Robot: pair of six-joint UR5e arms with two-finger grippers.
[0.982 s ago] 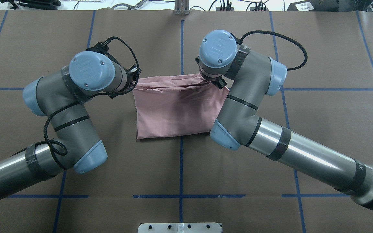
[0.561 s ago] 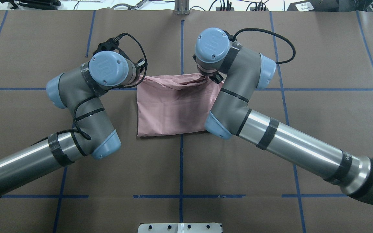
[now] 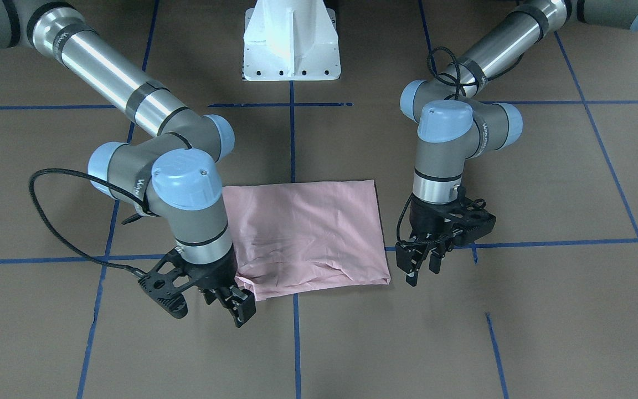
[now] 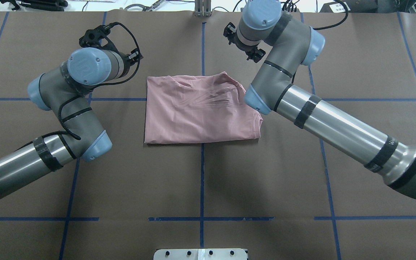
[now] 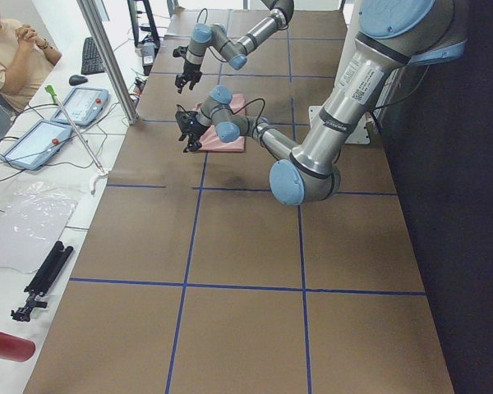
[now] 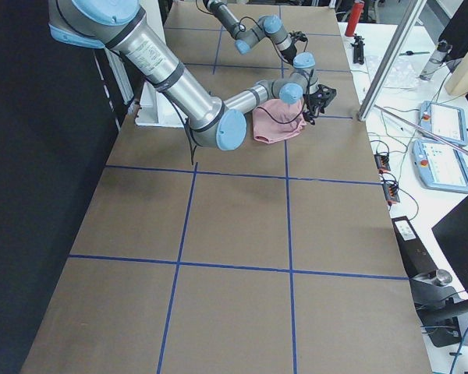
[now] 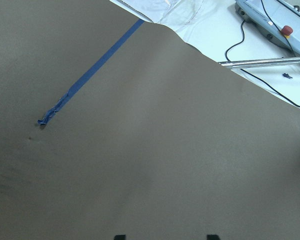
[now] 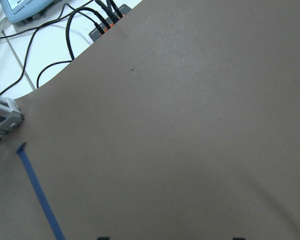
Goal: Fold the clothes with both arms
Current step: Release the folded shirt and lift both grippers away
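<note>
The pale pink T-shirt (image 4: 200,108) lies folded into a flat rectangle at the table's middle, plain side up, with no print showing. It also shows in the front view (image 3: 308,233). My left gripper (image 3: 423,267) hangs open and empty just off the shirt's far corner on my left side, not touching it. My right gripper (image 3: 230,305) is open and empty just past the shirt's other far corner. Both wrist views show brown table with blue tape, and cables and equipment beyond its edge, with the fingertips (image 7: 120,236) (image 8: 237,238) wide apart at the bottom edge.
The white pedestal base (image 3: 291,44) stands at the near edge. Blue tape lines (image 4: 202,173) grid the brown table. An aluminium post (image 4: 202,9), cables and tools line the far edge. Control tablets (image 5: 82,103) and a seated person (image 5: 12,49) are beyond it.
Both grippers have left the shirt's far corners and moved away from me, the left one also outward. The shirt's far edge, bunched before, now lies flatter.
</note>
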